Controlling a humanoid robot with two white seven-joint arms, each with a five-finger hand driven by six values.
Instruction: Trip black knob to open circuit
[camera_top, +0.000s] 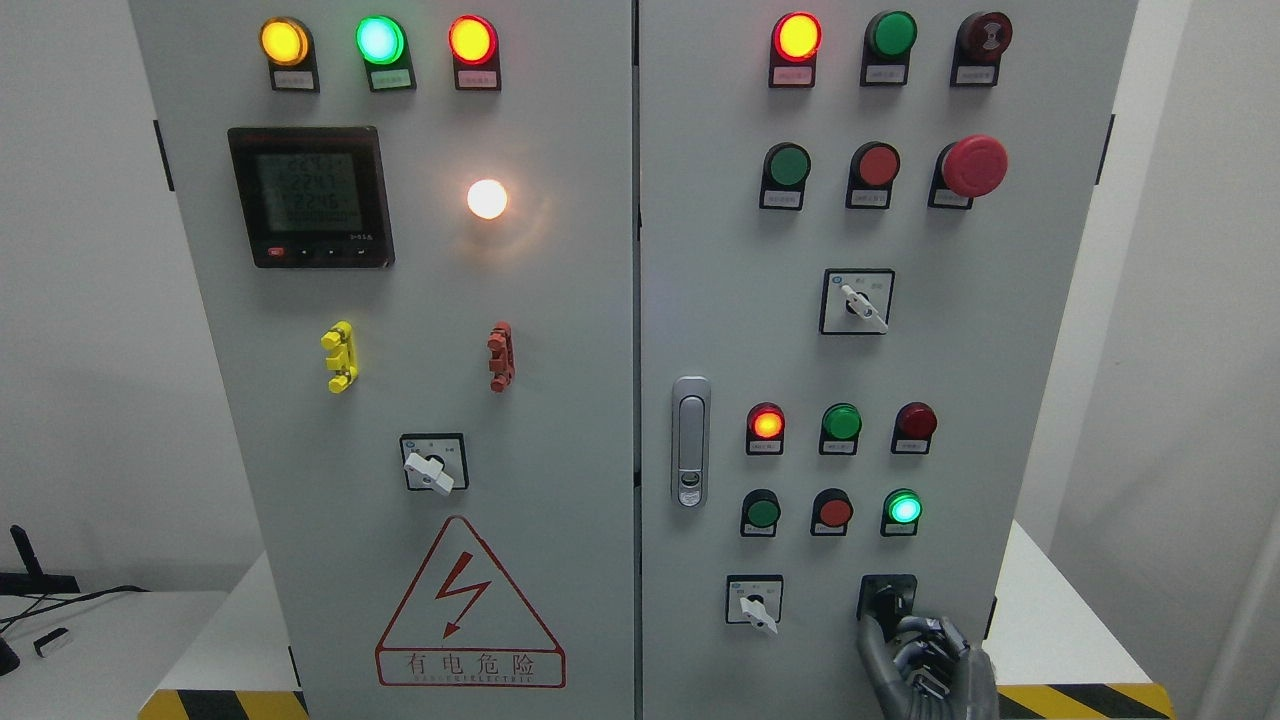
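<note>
- We are looking straight at a tall grey metal electrical cabinet (560, 300) with two doors; it is standing on a white platform (1060, 620) edged with yellow-and-black hazard tape.
- We are finding the black rotary knob on its black square plate (886, 597) at the bottom of the right door, just right of a white-handled selector switch (755, 601) and below a glowing green round indicator lamp (903, 508).
- Our right hand, a dark grey metal one with jointed fingers (925, 655), is rising from the lower edge right of the middle; its fingers are curling up against the knob and partly hiding it, so the hand appears to be grasping the knob.
- A silver oblong door latch (690, 441) is sitting at the left edge of the right door, well apart from the hand.
- On the left door a round white lamp (487, 198) is shining beside a black digital meter with a pale screen (310, 196); a red-outlined triangular warning sign with a lightning bolt (468, 605) is showing near the bottom.
</note>
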